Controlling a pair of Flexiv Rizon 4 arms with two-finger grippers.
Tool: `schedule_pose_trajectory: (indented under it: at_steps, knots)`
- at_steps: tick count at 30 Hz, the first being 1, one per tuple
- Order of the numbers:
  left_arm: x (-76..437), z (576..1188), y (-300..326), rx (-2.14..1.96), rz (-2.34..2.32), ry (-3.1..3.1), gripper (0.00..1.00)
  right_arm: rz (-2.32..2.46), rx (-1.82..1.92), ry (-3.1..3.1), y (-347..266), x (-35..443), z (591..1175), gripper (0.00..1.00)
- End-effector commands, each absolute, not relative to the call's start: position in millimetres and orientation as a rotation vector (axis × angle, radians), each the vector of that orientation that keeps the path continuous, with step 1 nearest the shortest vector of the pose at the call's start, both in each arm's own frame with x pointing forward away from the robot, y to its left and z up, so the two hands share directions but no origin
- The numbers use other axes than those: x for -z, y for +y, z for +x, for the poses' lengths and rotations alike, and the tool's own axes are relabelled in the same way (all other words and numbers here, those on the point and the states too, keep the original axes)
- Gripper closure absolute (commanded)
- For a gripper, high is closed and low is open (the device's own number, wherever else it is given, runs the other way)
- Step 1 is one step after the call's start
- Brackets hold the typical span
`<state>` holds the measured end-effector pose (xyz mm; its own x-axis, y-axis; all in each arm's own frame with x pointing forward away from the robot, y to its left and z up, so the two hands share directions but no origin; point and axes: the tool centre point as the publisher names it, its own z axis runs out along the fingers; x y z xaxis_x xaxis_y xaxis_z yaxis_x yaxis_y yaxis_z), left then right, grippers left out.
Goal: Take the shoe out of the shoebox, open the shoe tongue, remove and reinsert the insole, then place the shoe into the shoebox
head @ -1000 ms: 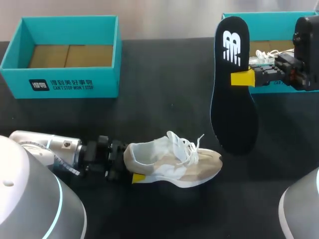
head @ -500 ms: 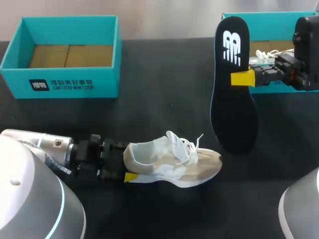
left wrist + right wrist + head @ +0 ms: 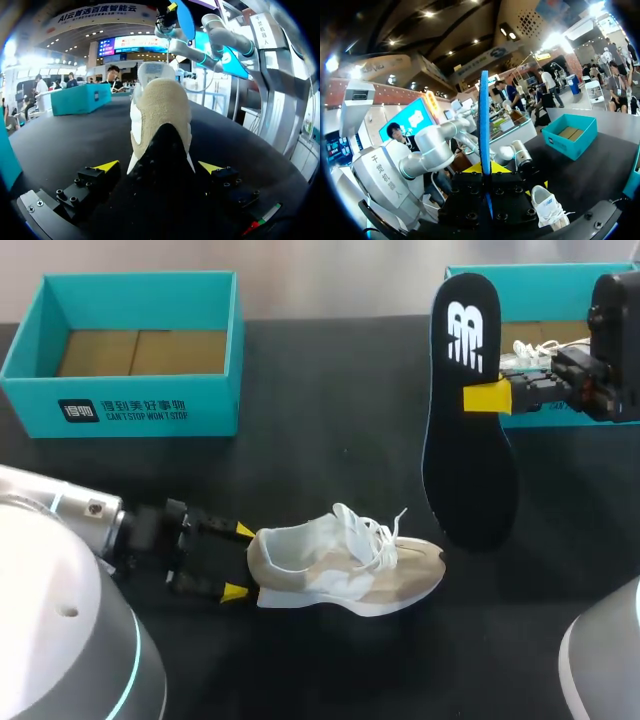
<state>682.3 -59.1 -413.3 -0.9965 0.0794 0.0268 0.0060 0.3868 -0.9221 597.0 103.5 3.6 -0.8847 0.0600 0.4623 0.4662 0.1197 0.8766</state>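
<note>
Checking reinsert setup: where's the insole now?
Head view, right side: the insole is held upright in the right gripper, in front of the right shoebox, back-right of the shoe.

A beige-white shoe (image 3: pixel 345 562) sits upright at lower centre, its dark insole (image 3: pixel 470 470) vertical at upper right, the open teal shoebox (image 3: pixel 140 405) at upper left.

The low-top mesh shoe (image 3: pixel 345 565) is beige with white panels, sole and laces. The flat foam insole (image 3: pixel 468 410) is black with a white logo. The cardboard shoebox at 10 o'clock (image 3: pixel 125 388) is teal outside and brown inside. The left gripper (image 3: pixel 240 560) and right gripper (image 3: pixel 487 397) are black, yellow-tipped.
</note>
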Motion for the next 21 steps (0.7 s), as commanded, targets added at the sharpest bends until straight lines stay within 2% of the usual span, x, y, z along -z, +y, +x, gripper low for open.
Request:
schedule_pose_trajectory:
  at_steps: [1, 6, 21]
  knots:
    - [394.9, 676.6, -49.6, -1.523, -0.065, -2.718, 0.00, -0.512, 1.821, -2.090, 105.3, -3.6, 599.2, 1.00]
    - [386.8, 680.5, -36.2, -1.287, -0.076, -2.922, 0.00, -0.512, 1.821, -2.090, 105.3, -3.6, 599.2, 1.00]
    - [380.5, 686.5, -28.4, -1.298, -0.076, -2.944, 0.00, -0.512, 1.821, -2.090, 105.3, -3.6, 599.2, 1.00]
